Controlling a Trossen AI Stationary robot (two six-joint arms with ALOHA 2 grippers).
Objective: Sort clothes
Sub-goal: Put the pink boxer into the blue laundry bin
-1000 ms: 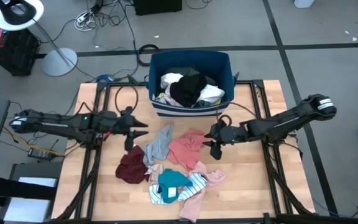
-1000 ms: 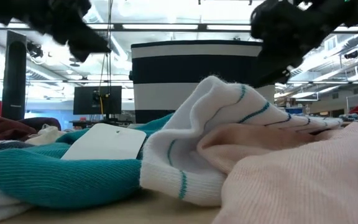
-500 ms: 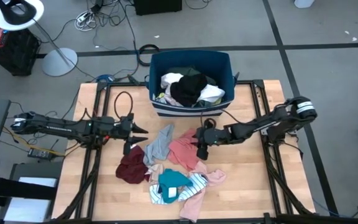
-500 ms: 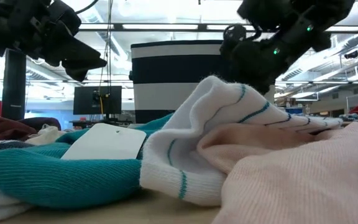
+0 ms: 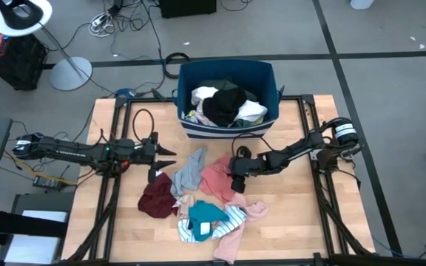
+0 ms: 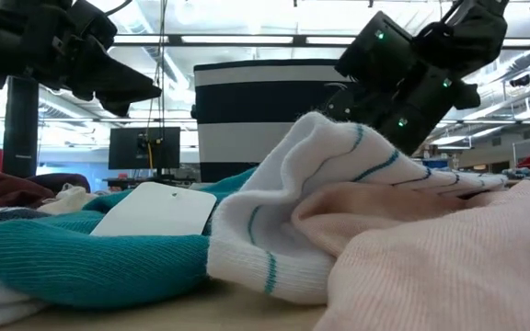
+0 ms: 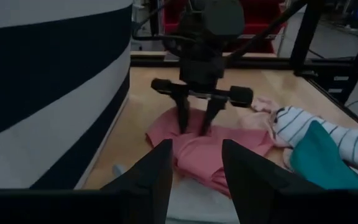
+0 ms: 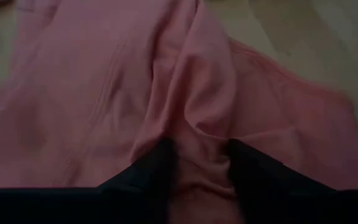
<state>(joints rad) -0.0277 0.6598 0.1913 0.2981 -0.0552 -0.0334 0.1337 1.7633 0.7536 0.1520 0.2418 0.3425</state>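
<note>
**Right gripper pressed into the pink garment, fingers astride a fold**

The pink garment (image 5: 220, 177) lies flat on the wooden table (image 5: 302, 222), in the middle, just in front of the dark blue bin (image 5: 226, 74). A raised fold (image 8: 194, 124) of it runs between the two fingers (image 8: 151, 168) of the right gripper (image 5: 237, 181), which points down into the cloth at the garment's right edge. The fingers stand a little apart with the fold bunched between them, touching the fabric; they have not clamped it tight.

Close around the pink piece lie other clothes: a grey garment (image 5: 188, 168) touching its left side, a maroon one (image 5: 157, 197) further left, and towards the front a teal garment (image 5: 205, 215), a white teal-striped one (image 5: 231, 219) and a pale pink one (image 5: 254, 210), all heaped together. A white tag (image 6: 155, 210) rests on the teal cloth. The bin behind holds more clothes, black (image 5: 224, 103) and white (image 5: 202, 94) on top.

The left gripper (image 5: 154, 166) hovers above the table just left of the grey garment, fingers apart and holding nothing, facing the right gripper across the pink cloth.
</note>
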